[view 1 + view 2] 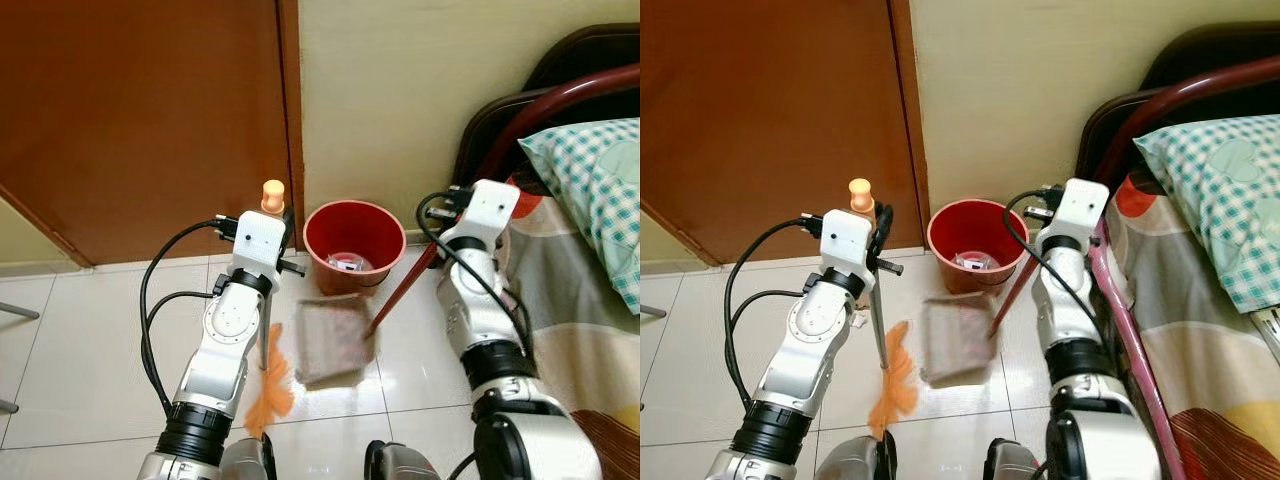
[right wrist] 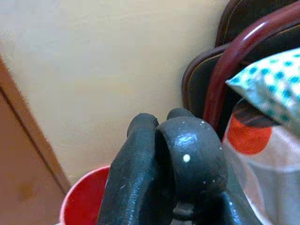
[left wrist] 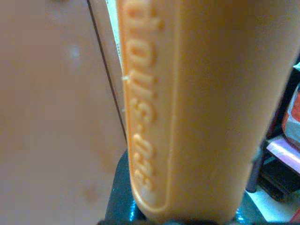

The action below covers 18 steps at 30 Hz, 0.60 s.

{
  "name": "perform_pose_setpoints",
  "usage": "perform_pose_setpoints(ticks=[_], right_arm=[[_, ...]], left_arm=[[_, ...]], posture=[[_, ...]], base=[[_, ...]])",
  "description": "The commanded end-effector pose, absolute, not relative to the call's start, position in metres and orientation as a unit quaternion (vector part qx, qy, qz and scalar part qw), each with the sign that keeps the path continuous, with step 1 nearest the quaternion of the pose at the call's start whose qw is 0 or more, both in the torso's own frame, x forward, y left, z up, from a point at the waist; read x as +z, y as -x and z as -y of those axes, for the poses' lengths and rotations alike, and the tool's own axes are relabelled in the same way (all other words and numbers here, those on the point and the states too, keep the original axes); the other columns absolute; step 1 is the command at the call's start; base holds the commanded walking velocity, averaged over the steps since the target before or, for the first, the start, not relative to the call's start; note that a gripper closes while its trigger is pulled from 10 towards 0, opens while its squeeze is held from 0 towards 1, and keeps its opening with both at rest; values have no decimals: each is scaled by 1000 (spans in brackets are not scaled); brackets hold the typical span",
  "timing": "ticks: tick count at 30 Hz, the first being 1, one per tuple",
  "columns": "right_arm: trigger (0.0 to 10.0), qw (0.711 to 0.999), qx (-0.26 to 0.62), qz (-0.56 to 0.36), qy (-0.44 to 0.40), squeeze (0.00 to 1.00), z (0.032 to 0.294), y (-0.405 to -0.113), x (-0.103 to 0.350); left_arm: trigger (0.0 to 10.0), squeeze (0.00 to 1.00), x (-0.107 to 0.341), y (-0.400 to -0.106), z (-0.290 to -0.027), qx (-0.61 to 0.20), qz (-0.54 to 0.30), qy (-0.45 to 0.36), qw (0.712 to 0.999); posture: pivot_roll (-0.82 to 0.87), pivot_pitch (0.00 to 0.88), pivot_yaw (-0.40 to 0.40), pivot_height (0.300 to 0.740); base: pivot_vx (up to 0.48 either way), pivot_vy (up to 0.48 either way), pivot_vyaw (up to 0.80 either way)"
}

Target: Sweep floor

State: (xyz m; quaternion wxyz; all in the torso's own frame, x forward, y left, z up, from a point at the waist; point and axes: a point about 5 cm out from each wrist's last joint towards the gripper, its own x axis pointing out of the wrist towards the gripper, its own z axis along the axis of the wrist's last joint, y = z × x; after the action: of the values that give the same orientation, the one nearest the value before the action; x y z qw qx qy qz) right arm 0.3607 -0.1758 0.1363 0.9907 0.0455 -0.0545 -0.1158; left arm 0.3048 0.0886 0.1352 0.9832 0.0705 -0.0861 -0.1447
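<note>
Tiled floor (image 1: 80, 340): 1 red bin (image 1: 354, 245), 1 dustpan (image 1: 331, 343); left tool (image 1: 883, 228) clamps broom (image 1: 883, 345), right tool (image 2: 161, 154) closed

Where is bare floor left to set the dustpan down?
Bare tile lies left of the left hand, below the door. It is crowded between bin, dustpan, broom and bed, where the right hand works.
</note>
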Motion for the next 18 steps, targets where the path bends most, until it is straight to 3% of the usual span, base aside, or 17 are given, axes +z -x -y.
perform_pose_setpoints(ticks=[1,8,18], right_arm=[[10000,989,-122,70,-52,0,182,-363,148],[10000,991,-126,46,-29,0,190,-358,134],[10000,993,-116,-21,11,0,174,-355,102]], left_arm=[[10000,0,121,-301,-90,-148,50,-59,986],[10000,0,119,-299,-89,-148,42,-58,986],[10000,0,125,-301,-86,-148,47,-49,987]], posture=[[20,200,9,740],[13,200,4,740],[32,195,-8,740]], base=[[0,0,0],[0,0,0],[0,0,0]])
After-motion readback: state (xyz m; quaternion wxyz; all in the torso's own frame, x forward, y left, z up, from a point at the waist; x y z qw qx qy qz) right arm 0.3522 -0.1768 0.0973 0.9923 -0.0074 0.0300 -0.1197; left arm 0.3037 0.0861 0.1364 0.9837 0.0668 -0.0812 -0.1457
